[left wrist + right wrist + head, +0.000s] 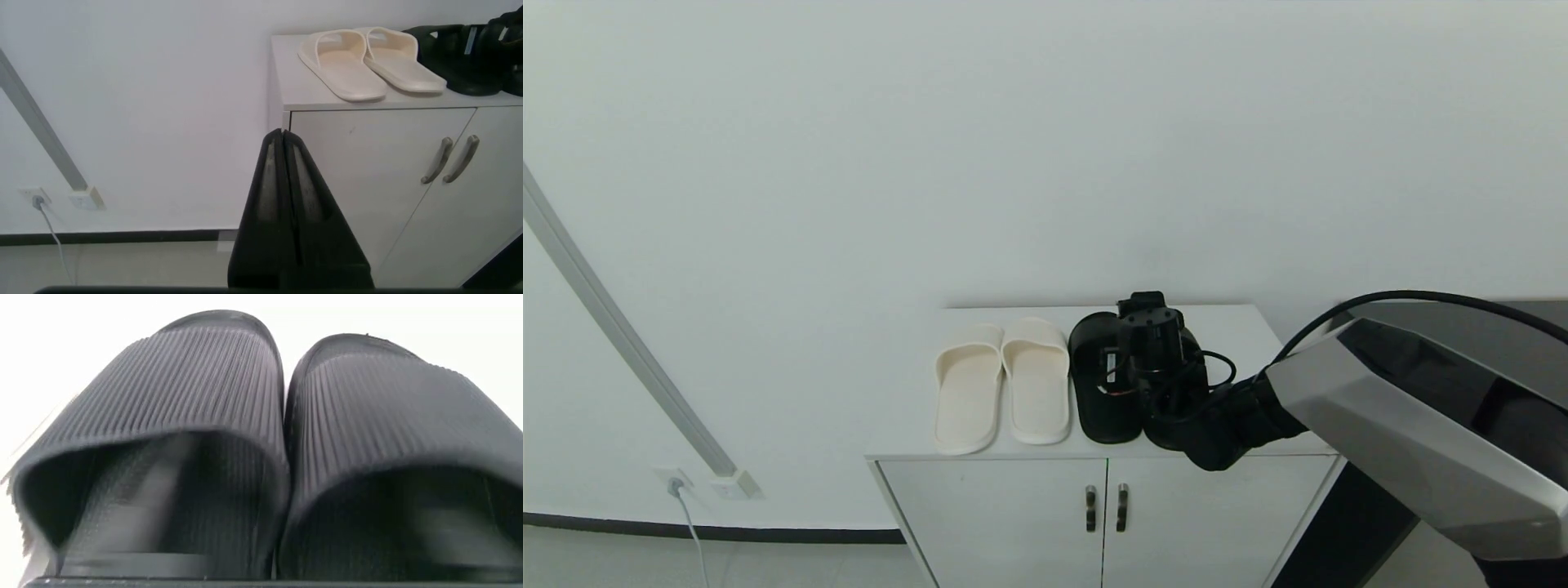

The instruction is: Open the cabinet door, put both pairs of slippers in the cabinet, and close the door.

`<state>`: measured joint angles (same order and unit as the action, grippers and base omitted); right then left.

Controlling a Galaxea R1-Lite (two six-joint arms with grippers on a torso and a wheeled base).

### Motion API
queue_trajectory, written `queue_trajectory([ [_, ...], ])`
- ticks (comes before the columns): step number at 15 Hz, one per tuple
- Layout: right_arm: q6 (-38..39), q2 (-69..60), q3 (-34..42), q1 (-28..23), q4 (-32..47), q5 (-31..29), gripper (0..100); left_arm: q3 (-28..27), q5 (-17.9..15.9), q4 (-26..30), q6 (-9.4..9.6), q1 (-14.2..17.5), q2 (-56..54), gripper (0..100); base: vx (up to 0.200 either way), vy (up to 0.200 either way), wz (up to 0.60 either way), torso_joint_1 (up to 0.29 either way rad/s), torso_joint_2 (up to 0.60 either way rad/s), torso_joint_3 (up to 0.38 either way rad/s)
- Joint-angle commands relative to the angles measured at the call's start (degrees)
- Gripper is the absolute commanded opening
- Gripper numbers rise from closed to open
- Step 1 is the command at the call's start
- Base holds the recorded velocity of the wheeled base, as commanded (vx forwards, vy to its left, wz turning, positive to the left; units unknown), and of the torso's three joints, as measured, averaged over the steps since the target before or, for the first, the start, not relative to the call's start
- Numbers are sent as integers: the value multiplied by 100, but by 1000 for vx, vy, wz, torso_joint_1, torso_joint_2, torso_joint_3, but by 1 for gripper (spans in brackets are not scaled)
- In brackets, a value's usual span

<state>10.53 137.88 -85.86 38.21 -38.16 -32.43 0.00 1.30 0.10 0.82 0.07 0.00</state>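
Left tool [283, 139] pressed together, held back in front of the cabinet [368, 163]. Right tool [1152, 351] over the black slippers [1098, 408] on the cabinet top; it is wide open; whether it is closing cannot be told. White slippers [1001, 384] lie alongside. Doors closed.

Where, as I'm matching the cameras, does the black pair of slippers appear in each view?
Head view: black slippers on the cabinet top, right of the white slippers.
Left wrist view: black slippers on the cabinet top, right of the white slippers.
Right wrist view: black slippers close up, ribbed straps side by side.
Shared landmark: white slippers, head and left wrist views.
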Motion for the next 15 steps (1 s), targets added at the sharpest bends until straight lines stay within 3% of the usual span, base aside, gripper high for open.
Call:
queue_trajectory([
  [1,1,29,-89,-15,1,0,0,0,1,-1,-3,1,0,0,0,0,0,0,0,0],
  [8,-16,-455,307,-6,-8,-9,0,0,1,-1,-3,1,0,0,0,0,0,0,0,0],
  [10,-34,-1017,913,91,-25,52,0,0,1,-1,-3,1,0,0,0,0,0,0,0,0],
  [11,-69,-1790,1686,275,-34,483,0,0,1,-1,-3,1,0,0,0,0,0,0,0,0],
  [13,-104,-2625,2539,460,-34,808,0,0,1,-1,-3,1,9,0,0,0,0,0,0,0],
  [15,-130,-3909,3796,785,10,1652,0,0,1,-1,-3,1,0,0,0,0,0,0,0,0],
])
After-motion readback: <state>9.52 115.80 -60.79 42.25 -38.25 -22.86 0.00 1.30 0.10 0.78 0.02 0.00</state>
